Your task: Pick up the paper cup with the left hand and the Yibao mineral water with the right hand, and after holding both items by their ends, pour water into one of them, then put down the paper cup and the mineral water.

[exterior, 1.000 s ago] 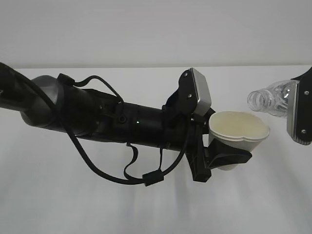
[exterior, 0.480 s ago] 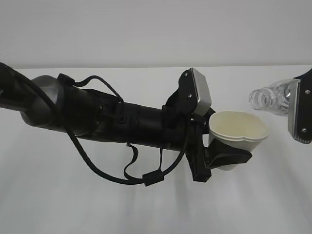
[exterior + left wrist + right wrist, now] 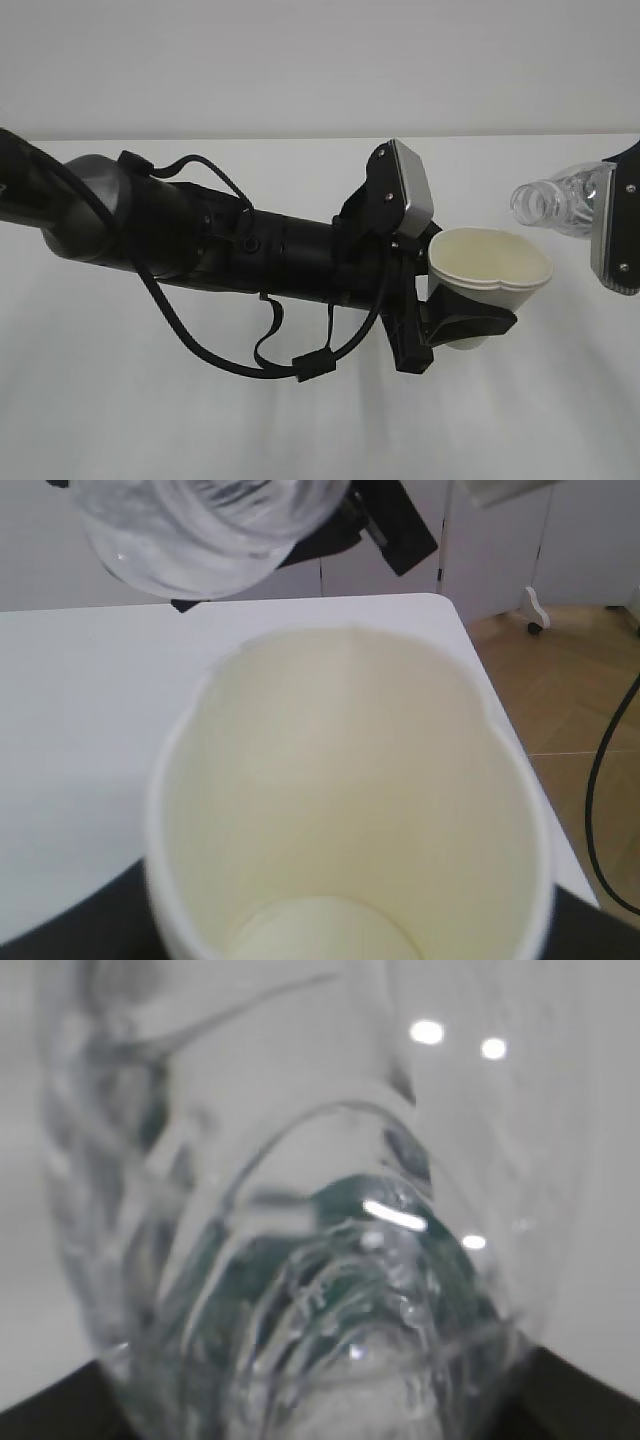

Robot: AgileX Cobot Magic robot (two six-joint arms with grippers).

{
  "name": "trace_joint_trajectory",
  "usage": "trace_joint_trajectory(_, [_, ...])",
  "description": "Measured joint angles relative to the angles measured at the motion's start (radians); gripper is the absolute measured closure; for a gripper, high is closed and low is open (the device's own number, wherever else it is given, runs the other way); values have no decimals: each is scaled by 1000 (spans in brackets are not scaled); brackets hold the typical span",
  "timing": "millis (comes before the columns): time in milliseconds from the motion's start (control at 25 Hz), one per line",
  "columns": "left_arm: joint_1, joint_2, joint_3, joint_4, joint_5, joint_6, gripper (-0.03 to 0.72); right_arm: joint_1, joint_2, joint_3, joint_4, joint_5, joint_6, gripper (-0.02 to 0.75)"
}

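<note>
- Two pincers are up off the tabletop (image 3: 150, 400), and each has a load in it.
- My left pincer (image 3: 462, 325) is clamped on the cup (image 3: 488, 272); its black prongs hug the lower wall, with the base poking out just below them.
- The cup stands nearly upright in that grip, mouth up. Its rim is squeezed out of round, with a small dent on the near side.
- From my left wrist I look straight down into the cup (image 3: 345, 800): pale yellowish inside, and I can make out no water at the bottom.
- My right pincer (image 3: 622, 225) holds the bottle (image 3: 556, 200) by its back end. Only the grey-white plate and a black edge of that pincer show at the right border of the exterior view.
- The bottle lies tilted close to level, its open neck pointing toward my left pincer, a little above the cup's rim and just to its right. The two do not touch.
- In the left wrist view the bottle (image 3: 210, 530) hangs blurred beyond the cup's far rim.
- My right wrist sees only the bottle (image 3: 300, 1240) close up: clear ribbed plastic with a green tint showing through.
</note>
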Motion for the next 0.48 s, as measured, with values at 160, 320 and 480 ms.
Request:
trace_joint_trajectory(160, [0,0,0,0,0,0,262,2,0,0,0,0,-15,276])
trace_joint_trajectory(320, [0,0,0,0,0,0,262,26,0,0,0,16,-32,276])
trace_joint_trajectory(480, [0,0,0,0,0,0,262,38,0,0,0,41,-37,276])
